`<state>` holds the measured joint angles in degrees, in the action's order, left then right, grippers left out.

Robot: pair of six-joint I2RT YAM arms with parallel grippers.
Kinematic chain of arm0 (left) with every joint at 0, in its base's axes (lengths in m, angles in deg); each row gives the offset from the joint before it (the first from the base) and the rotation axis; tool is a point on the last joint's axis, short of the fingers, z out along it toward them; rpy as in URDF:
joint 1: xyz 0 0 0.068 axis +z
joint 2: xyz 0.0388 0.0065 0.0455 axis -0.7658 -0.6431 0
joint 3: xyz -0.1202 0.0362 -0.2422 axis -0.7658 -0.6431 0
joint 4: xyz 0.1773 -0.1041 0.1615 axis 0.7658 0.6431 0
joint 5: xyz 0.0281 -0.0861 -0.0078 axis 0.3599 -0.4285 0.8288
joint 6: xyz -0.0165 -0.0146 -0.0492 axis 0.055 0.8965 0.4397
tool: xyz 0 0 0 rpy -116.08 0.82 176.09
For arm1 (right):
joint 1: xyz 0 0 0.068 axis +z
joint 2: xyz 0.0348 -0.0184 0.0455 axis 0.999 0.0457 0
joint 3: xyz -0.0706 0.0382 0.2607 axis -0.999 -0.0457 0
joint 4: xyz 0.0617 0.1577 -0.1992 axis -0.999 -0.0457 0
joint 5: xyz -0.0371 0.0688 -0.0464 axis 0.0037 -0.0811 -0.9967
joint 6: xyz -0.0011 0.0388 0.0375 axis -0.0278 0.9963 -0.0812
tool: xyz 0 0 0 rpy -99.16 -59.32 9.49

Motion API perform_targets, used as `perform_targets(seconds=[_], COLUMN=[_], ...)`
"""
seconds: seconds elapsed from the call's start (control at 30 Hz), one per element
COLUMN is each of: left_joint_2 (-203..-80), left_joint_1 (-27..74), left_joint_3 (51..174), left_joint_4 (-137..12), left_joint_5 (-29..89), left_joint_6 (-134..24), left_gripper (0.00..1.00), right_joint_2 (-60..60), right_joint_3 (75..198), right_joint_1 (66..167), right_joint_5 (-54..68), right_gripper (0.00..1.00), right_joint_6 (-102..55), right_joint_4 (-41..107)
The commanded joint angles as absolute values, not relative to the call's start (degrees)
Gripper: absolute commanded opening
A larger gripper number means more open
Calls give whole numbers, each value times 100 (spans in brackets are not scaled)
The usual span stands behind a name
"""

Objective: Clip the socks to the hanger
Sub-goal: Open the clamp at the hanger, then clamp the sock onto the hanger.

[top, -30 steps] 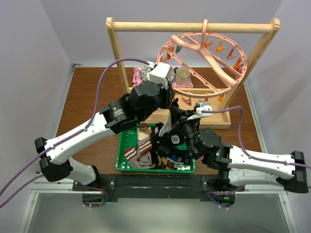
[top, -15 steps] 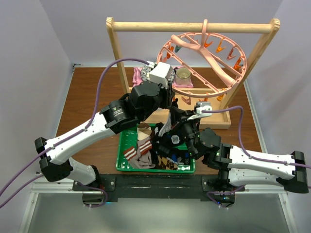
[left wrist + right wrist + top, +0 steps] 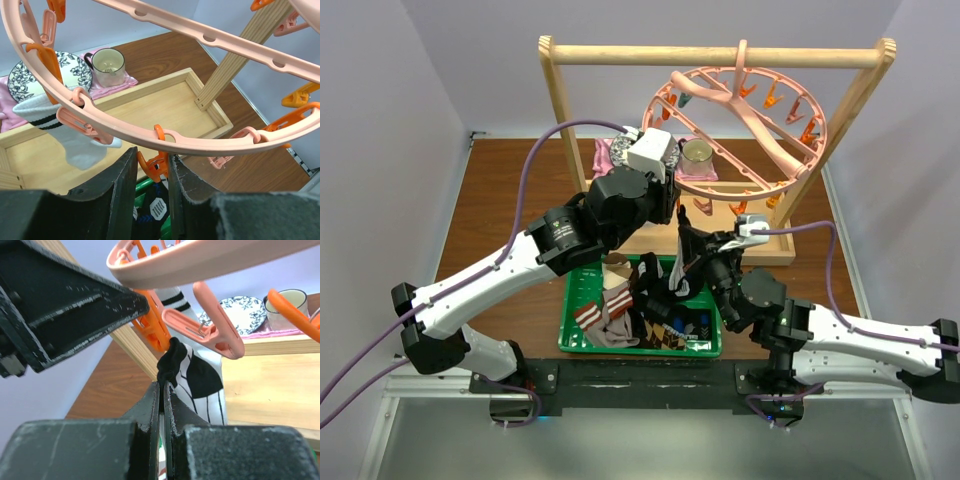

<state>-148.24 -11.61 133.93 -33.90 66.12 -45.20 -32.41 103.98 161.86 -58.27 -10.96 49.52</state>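
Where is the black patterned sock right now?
In the right wrist view, mid-frame, the black sock is pinched in the right gripper, held up just below an orange clip on the rim of the pink hanger.

The hanger [image 3: 756,124] hangs on the rack [image 3: 620,56], behind the tray [image 3: 640,349] holding socks [image 3: 608,308].
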Motion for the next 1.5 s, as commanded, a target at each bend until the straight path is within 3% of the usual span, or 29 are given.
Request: perform_targets(seconds=[0.0, 1.47], left_joint_2=[-14618, -14574], left_joint_1=[-1181, -1181], left_joint_3=[13481, 13323], left_joint_4=[-3837, -3802], left_joint_5=[6722, 6406], left_joint_6=[-4629, -4576], left_gripper=[0, 0], right_joint_2=[-3107, -3264], right_joint_3=[10552, 10737], right_joint_1=[16173, 16165], right_joint_5=[-5806, -5955], right_gripper=[0, 0], right_joint_6=[-953, -1374], right_joint_4=[4913, 4825])
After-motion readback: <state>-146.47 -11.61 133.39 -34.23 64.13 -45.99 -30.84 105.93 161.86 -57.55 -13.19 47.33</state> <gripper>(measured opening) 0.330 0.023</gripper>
